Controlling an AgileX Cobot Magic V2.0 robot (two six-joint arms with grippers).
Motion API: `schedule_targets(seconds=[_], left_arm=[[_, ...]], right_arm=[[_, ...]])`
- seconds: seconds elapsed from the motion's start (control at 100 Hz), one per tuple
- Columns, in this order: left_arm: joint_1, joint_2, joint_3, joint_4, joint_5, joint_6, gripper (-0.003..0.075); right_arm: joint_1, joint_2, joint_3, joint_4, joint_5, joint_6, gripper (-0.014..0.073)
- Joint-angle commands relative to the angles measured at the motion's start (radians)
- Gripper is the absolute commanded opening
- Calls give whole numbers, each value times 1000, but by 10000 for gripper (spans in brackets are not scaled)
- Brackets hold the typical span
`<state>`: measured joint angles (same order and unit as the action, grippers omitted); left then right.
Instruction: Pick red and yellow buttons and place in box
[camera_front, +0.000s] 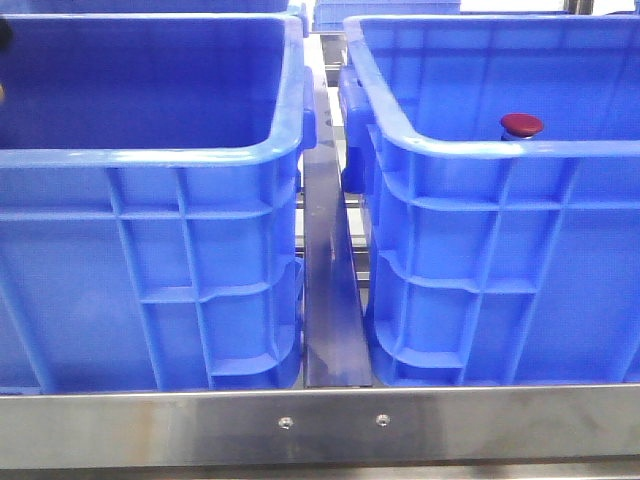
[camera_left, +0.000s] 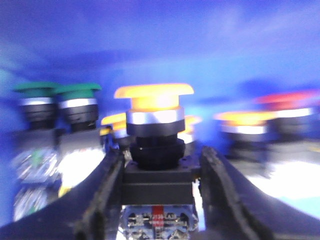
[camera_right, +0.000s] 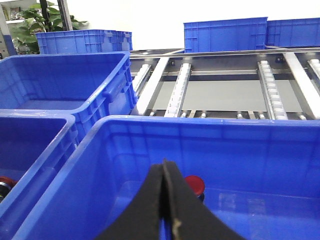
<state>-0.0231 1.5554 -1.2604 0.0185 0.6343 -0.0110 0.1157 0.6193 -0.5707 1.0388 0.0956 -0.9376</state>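
Hidden/blurred: your left wrist view is smeared by blur; the buttons around the yellow one are just soft shapes, green caps on one side, a red cap and more yellow ones on the other. You can see only a dark bit of the left arm in the front view, at its left edge.
Left gripper: fingers stand on both sides of the yellow button, close against its black body; real contact is hard to call through the blur, so you can't tell whether it's clamped.
Yellow button: upright, long axis vertical, domed cap up, contact block down at the cut-off edge of the frame. It sits among other buttons inside a blue crate; which crate, you can't tell.
Right gripper: fingertips pressed together, nothing between them, hanging over the right box.
Red button: inside the right box, near its back wall, cap up; the rim hides its body in the front view, the closed fingers partly hide it in the right wrist view.
Left box: the visible part of its inside shows blue wall, with a dark piece and a bit of yellow at the left edge; the floor is cut off by the near rim.
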Motion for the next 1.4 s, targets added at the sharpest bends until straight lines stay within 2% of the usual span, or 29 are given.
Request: schedule_targets(seconds=[0.0,0.16,0.34,0.54,0.72,0.77,0.84,1.01,1.08,1.24,1.39], left_arm=[[-28,-129,20,-18,-38,0,-19],[-109,-297,128,-18,-40,0,-19],[-251,-489,223,-18,-38,0,-19],[-411,-613,236,-59,-15,0,-19],[-536,-641,236,-70,4,0,-19],[-567,-641,236,-70,10,0,-19],[-594,-638,236,-70,13,0,-19],[-618,-636,236,-70,13,0,-19],[-618,-636,236,-68,13,0,-19],[-618,-636,236,-68,13,0,-19],[-618,-633,236,-68,13,0,-19]], right_arm=[[-5,-2,-27,5,-31,-12,-68],[-5,-2,-27,5,-31,-12,-68],[-5,-2,-27,5,-18,-12,-68],[-5,-2,-27,5,19,-12,-68],[-5,1,-27,5,32,-12,-58],[-5,1,-27,5,44,-12,-25],[-5,1,-27,5,70,-12,68],[-5,1,-27,19,121,-12,422],[-5,1,-27,64,141,-12,512],[-5,24,-51,234,274,-12,535],[-5,152,-137,349,567,-12,535]])
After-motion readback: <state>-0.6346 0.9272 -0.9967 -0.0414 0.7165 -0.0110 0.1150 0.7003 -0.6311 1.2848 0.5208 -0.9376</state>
